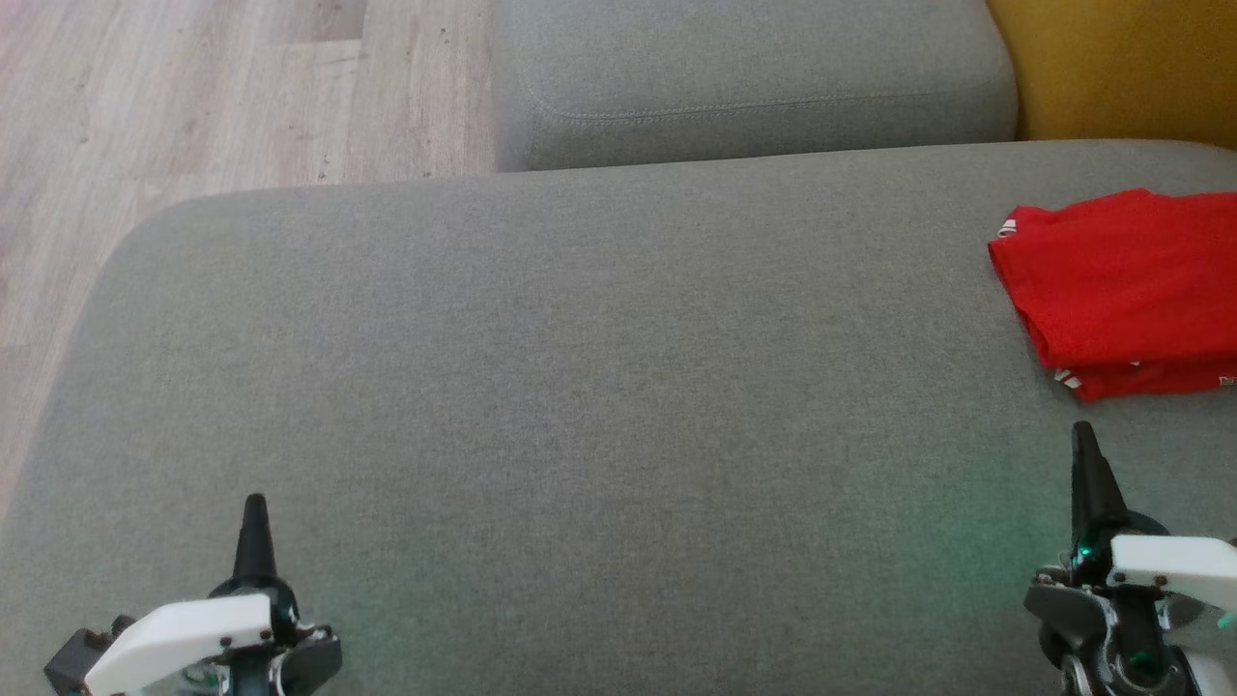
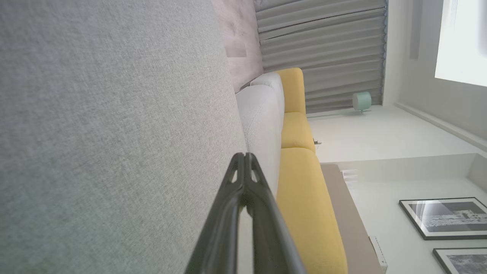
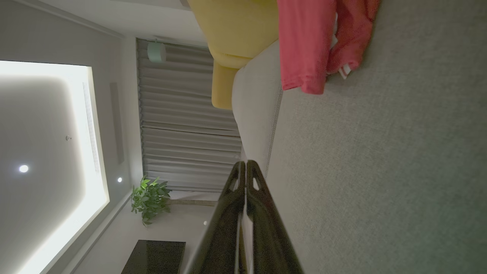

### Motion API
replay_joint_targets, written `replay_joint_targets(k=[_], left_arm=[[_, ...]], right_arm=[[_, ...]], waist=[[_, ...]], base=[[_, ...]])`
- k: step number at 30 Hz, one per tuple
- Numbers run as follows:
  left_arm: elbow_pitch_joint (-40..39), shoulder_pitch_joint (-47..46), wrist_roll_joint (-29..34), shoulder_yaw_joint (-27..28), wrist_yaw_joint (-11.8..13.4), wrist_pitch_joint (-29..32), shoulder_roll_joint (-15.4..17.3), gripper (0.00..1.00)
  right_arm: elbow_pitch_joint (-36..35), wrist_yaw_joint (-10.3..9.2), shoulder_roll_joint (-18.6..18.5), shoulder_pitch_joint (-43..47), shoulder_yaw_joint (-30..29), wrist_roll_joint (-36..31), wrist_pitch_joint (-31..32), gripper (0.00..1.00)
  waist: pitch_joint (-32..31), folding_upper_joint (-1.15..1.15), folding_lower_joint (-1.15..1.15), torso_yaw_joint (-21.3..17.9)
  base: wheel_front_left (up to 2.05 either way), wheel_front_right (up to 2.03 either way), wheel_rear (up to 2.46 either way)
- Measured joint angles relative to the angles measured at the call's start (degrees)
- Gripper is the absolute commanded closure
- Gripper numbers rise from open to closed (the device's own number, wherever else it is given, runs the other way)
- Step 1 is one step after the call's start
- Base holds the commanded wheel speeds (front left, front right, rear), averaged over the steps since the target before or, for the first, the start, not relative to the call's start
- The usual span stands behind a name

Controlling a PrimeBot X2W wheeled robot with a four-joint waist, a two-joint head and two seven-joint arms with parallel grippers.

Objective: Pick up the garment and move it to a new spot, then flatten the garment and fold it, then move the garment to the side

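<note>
A folded red garment (image 1: 1126, 290) lies at the right side of the grey sofa cushion (image 1: 580, 387), partly cut off by the head view's right edge. The right wrist view has the garment (image 3: 315, 38) at its top, ahead of the fingers. My right gripper (image 1: 1084, 440) is shut and empty, hovering a short way in front of the garment, apart from it; its tips (image 3: 245, 164) meet. My left gripper (image 1: 255, 507) is at the lower left over bare cushion, shut with nothing in it; its fingertips (image 2: 244, 156) touch.
A second grey cushion (image 1: 754, 77) sits behind the main one. A yellow sofa section (image 1: 1121, 68) stands at the back right. Wooden floor (image 1: 193, 97) lies beyond the cushion's left and far edges.
</note>
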Motion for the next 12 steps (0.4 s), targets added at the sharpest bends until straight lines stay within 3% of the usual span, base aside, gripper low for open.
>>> replay_joint_targets(k=[12], left_arm=[[0.5, -1.7, -7.2, 2.0, -1.6, 1.8, 0.0, 1.00]], right_arm=[[0.0, 0.00, 0.3, -0.6, -1.3, 7.0, 1.8, 1.00]], waist=[[0.6, 0.00, 0.00, -0.1]], base=[[0.00, 0.00, 0.00]])
